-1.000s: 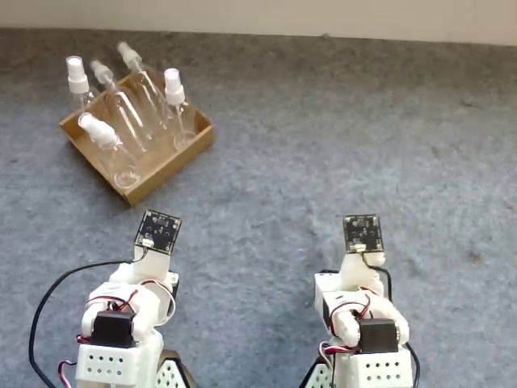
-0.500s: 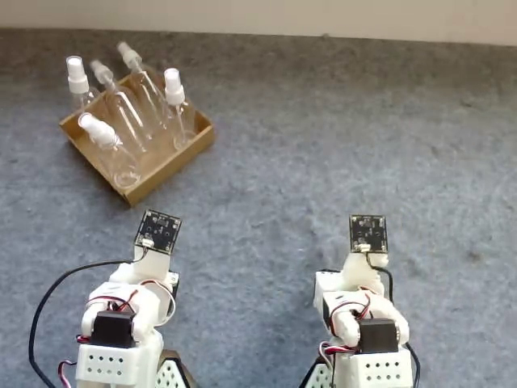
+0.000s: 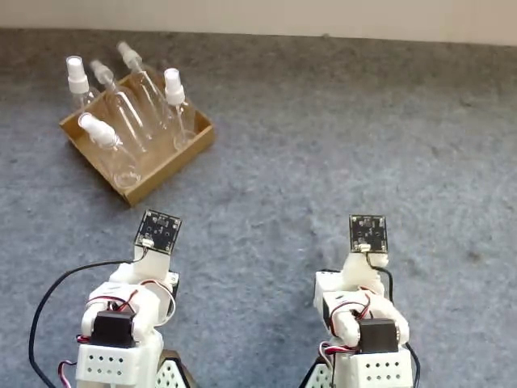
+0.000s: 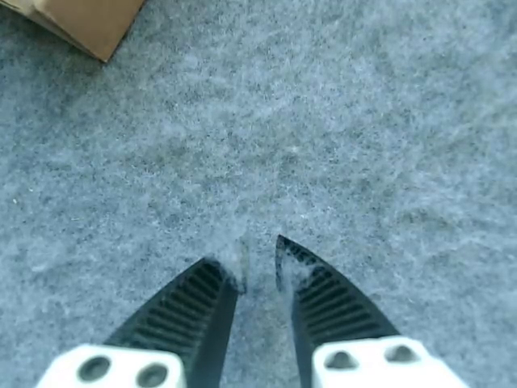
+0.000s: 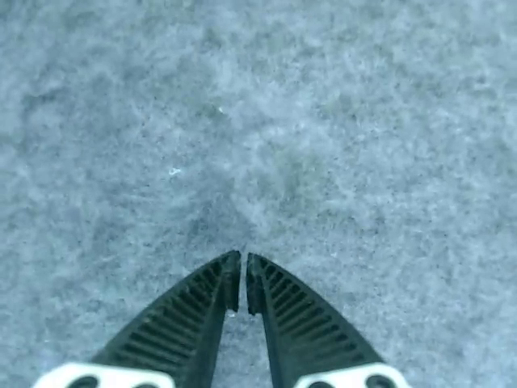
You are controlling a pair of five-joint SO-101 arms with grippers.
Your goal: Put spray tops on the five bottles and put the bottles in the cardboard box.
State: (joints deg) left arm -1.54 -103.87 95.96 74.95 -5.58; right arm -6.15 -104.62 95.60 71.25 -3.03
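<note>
Toward the far left corner of the grey, felt-like carpet [image 3: 339,137] sits the shallow brown cardboard box [image 3: 174,166], turned at an angle. All five clear plastic cylindrical bottles [image 3: 129,121] are in it, packed side by side. Each wears a white spray top [image 3: 174,83]. Most of them lean with their tops poking out past the far rim, and one lies lower with its top toward the left rim. The clear walls overlap, so single outlines are hard to follow.

Both white arms are near the front edge, well apart from the box, and each carries a small dark circuit board that covers its gripper from above. In its own wrist view the left gripper [image 4: 258,260] has ribbed black fingers slightly apart over bare carpet, holding nothing, with a box corner cut off at the frame edge. The right gripper [image 5: 243,279] has its tips all but touching, also holding nothing.
</note>
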